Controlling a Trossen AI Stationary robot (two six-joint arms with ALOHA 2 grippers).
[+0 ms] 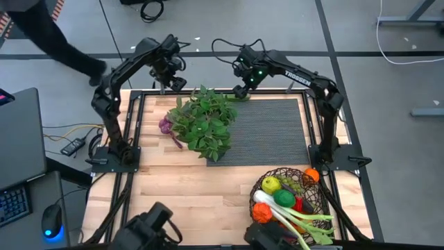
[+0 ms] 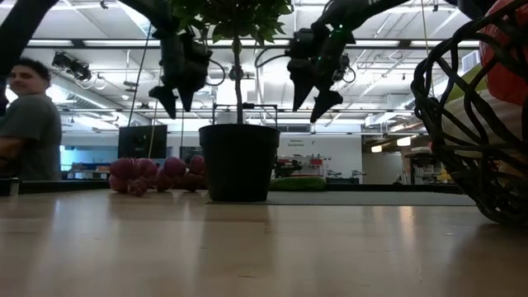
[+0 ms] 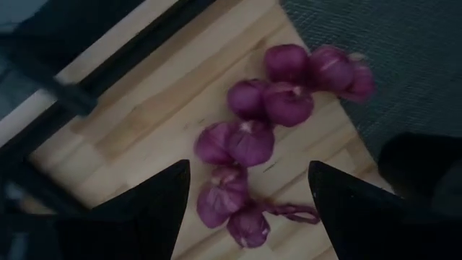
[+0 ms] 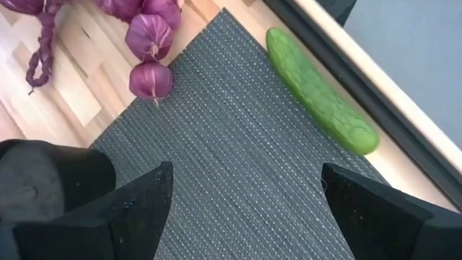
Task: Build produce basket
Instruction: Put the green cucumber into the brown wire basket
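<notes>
The brown wire basket (image 1: 309,207) sits at the table's near right corner, also at the edge of the low view (image 2: 470,124). It holds a lemon (image 1: 270,185), a lime (image 1: 284,198), an orange tomato (image 1: 311,176), a leek (image 1: 295,222) and more. A purple onion string (image 3: 267,115) lies on the wood left of the potted plant (image 1: 202,121). A green cucumber (image 4: 321,90) lies at the mat's far edge. My left gripper (image 3: 249,209) hangs open above the onions. My right gripper (image 4: 245,209) hangs open above the mat near the cucumber.
The potted plant's black pot (image 2: 239,161) stands between the two grippers, its leaves spreading over the onions and the black ribbed mat (image 1: 270,132). A person (image 2: 29,124) stands beyond the table's far left. A laptop and mouse lie on a side desk (image 1: 21,167).
</notes>
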